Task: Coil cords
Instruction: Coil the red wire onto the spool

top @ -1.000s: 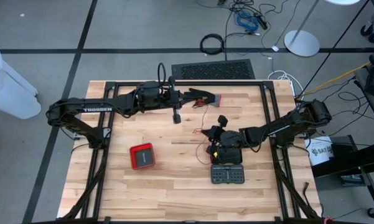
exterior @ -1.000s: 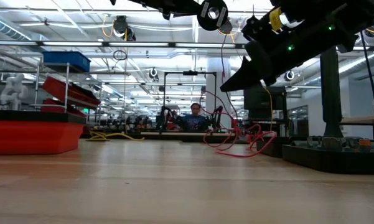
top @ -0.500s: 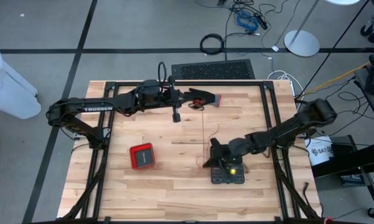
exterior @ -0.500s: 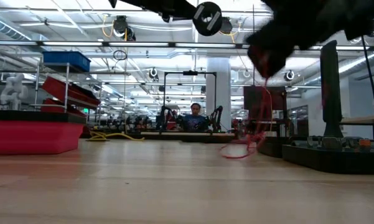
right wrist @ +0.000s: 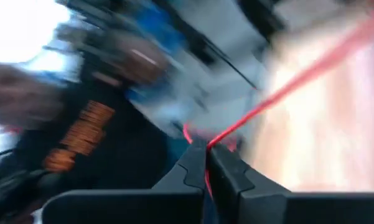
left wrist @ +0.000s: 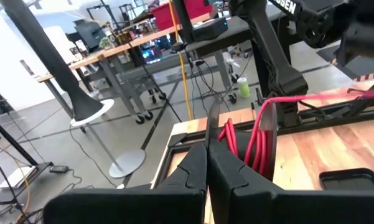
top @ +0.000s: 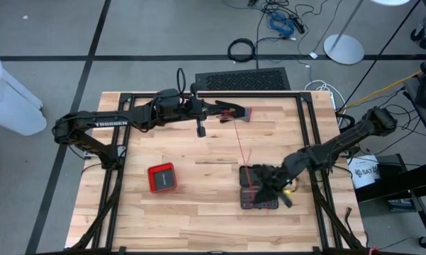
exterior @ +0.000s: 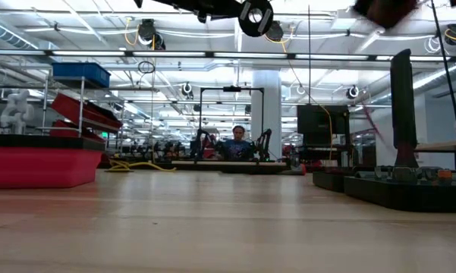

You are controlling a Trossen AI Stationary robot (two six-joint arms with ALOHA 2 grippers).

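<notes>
Cord (top: pixel 242 145), red and thin, runs tight across the table (top: pixel 191 212) between both claws. The left gripper (top: pixel 227 110) pinches the rim of the red cord's reel at the far edge. The right gripper (top: pixel 257 185) pinches the other end above the black tray (top: pixel 259 202). Pulling harder could make it slip out.

A small red box (top: pixel 161 178) sits on the wooden table (top: pixel 184 212) at about 8 o'clock. A dark tray (top: pixel 249 200) lies at about 5 o'clock.
</notes>
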